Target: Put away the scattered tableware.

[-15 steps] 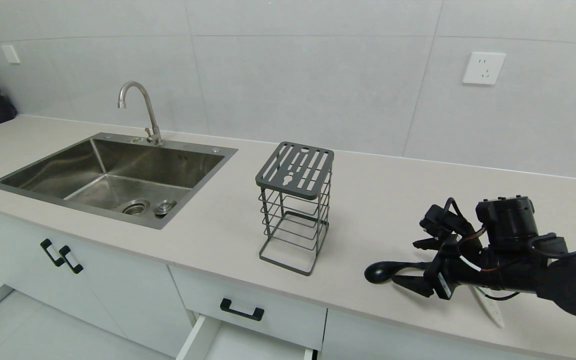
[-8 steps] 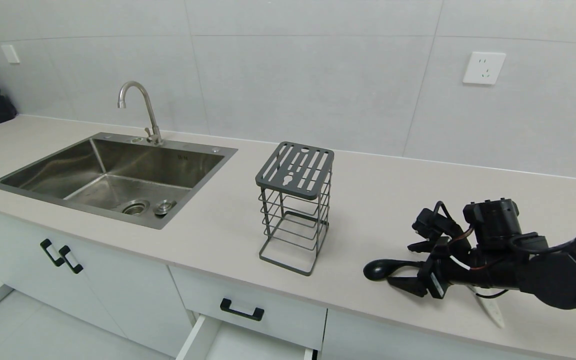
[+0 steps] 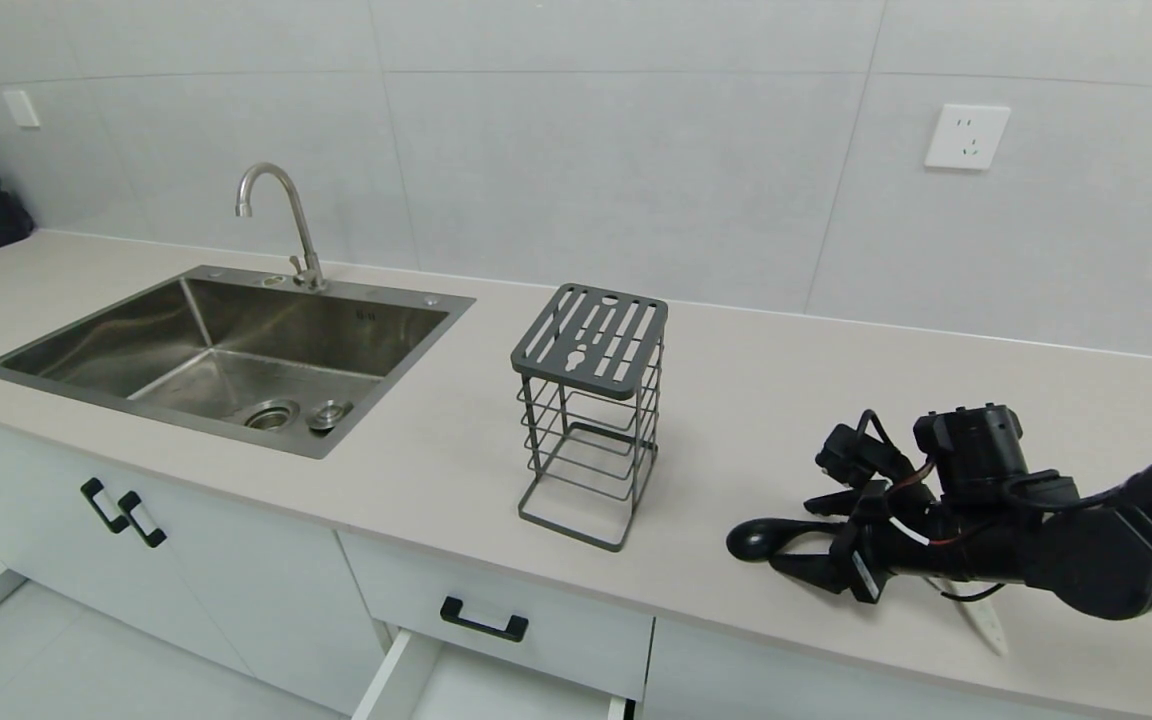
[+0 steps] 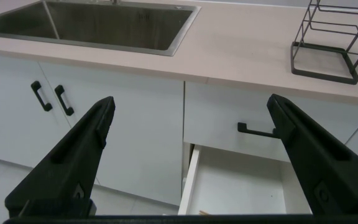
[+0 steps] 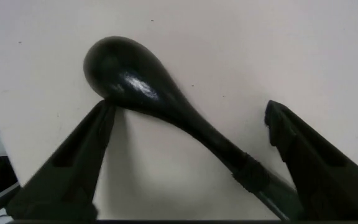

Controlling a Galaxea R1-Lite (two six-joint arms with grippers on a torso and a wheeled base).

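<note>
A black spoon (image 3: 754,539) lies on the beige counter near its front edge, right of the dark wire rack (image 3: 591,415). Its glossy bowl (image 5: 126,71) points toward the rack and its handle (image 5: 229,152) runs back between my right fingers. My right gripper (image 3: 829,545) is open and low over the counter, one finger (image 5: 67,174) on each side of the handle, not closed on it. My left gripper (image 4: 191,180) hangs open just above counter height in front of the cabinets, holding nothing. A white utensil (image 3: 981,625) lies partly hidden under my right arm.
A steel sink (image 3: 226,345) with a tap (image 3: 281,215) is set into the counter's left part. Below the rack a drawer (image 4: 241,186) stands pulled out, under a shut drawer with a black handle (image 3: 483,620). A tiled wall with a socket (image 3: 967,136) backs the counter.
My right arm has come down and shifted slightly left, bringing the open gripper closer around the spoon's handle. The spoon has not moved.
</note>
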